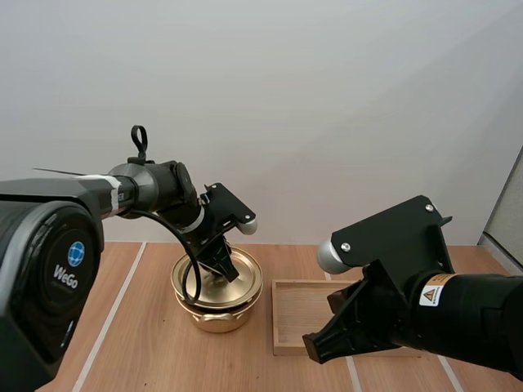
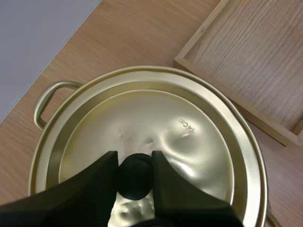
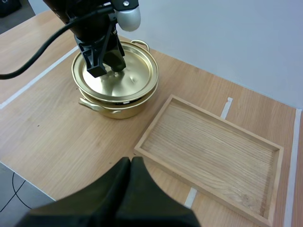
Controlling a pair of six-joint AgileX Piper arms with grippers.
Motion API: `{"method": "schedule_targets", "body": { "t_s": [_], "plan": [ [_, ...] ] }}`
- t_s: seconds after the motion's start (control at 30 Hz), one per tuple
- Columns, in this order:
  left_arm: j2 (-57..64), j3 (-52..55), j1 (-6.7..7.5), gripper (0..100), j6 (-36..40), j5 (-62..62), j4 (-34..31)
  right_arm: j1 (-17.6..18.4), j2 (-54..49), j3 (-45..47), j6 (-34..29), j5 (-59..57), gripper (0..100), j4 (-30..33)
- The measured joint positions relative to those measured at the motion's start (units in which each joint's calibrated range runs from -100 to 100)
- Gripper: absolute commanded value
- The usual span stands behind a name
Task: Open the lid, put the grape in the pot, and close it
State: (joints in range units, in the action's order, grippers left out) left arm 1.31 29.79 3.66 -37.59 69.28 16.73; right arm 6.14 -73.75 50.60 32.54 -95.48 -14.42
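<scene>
A gold pot (image 1: 214, 317) stands on the wooden table, its gold lid (image 1: 243, 282) lying over it slightly askew. My left gripper (image 1: 222, 265) reaches down onto the lid's middle. In the left wrist view its two fingers (image 2: 106, 172) pinch the lid's black knob (image 2: 136, 176) between them, above the lid (image 2: 156, 118). The right wrist view looks across at the pot (image 3: 118, 108), the lid (image 3: 135, 78) and the left gripper (image 3: 106, 64) on it. My right gripper (image 3: 130, 163) hangs over the table's near edge, shut on nothing, its fingers together as one dark wedge; in the high view it (image 1: 317, 347) is in front of the tray.
An empty wooden tray (image 1: 296, 314) lies right of the pot, close to it (image 2: 251, 56) (image 3: 213, 142). White tape lines (image 1: 110, 331) run across the table. One pot handle (image 2: 47, 97) points toward the wall. Bare table lies left of and in front of the pot.
</scene>
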Motion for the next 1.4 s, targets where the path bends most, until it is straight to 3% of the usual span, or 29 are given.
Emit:
{"method": "schedule_targets", "body": {
  "t_s": [0.93,1.03,1.1,1.2,1.23,1.3,1.4],
  "plan": [
    [0.00,3.14,0.00,2,0.00,-5.67,1.37,0.00,0.00,0.00,0.00,0.00,0,-1.06],
    [0.00,3.14,0.00,17,0.00,-5.25,1.37,0.00,0.00,0.00,0.00,0.00,0,-1.06],
    [0.00,3.14,0.00,33,0.00,-4.51,1.37,0.00,0.00,0.00,0.00,0.00,0,-1.17],
    [0.00,3.14,0.00,62,0.00,-4.10,1.37,0.00,0.00,0.00,0.00,0.00,0,-1.17],
    [0.00,3.14,0.00,80,0.00,-3.20,1.47,0.00,0.00,0.00,0.00,0.00,0,-1.17],
    [0.00,3.14,0.00,100,0.00,-2.42,1.47,0.00,0.00,0.00,0.00,0.00,0,-1.17],
    [0.24,3.14,0.00,100,0.16,-1.26,1.47,0.00,0.00,0.00,0.00,0.00,0,-1.28]
  ]
}}
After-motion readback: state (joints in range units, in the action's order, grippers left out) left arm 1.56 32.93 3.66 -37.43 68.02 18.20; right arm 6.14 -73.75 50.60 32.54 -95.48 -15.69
